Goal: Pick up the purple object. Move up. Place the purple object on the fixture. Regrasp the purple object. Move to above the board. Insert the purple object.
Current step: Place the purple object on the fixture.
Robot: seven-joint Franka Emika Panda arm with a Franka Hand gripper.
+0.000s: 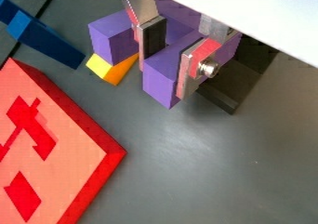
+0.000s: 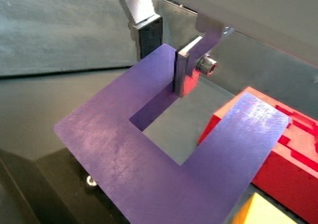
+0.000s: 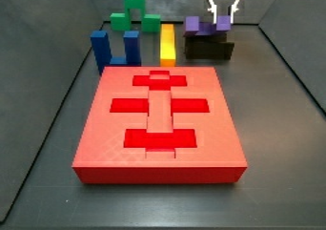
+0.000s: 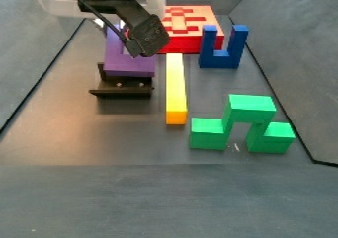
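At eleven o'clock in a side view stands the blue U-shaped block (image 3: 113, 49), with the green block (image 3: 132, 11) behind it and the yellow bar (image 3: 167, 42) just to its right. Further right, toward one o'clock, the purple object (image 3: 208, 27) is just over the fixture (image 3: 212, 49), prongs up. The board (image 3: 159, 119) fills the middle of the worktop (image 3: 280, 138), nearer the camera and well apart from the fixture.

Over the purple object hangs the claw (image 3: 224, 12). In a wrist view, the claw (image 1: 174, 49) has its silver fingers (image 1: 194, 68) on either side of one prong; whether the pads press the plastic or merely flank it, I cannot tell.

The step in hand looks like the placing on the fixture. The risk is a set-down that lands off-centre: that could tilt the purple object on the fixture or drag it askew, and a crooked hold would likely jam at the board's recesses. Opening before it rests firmly could drop it beside the yellow bar.
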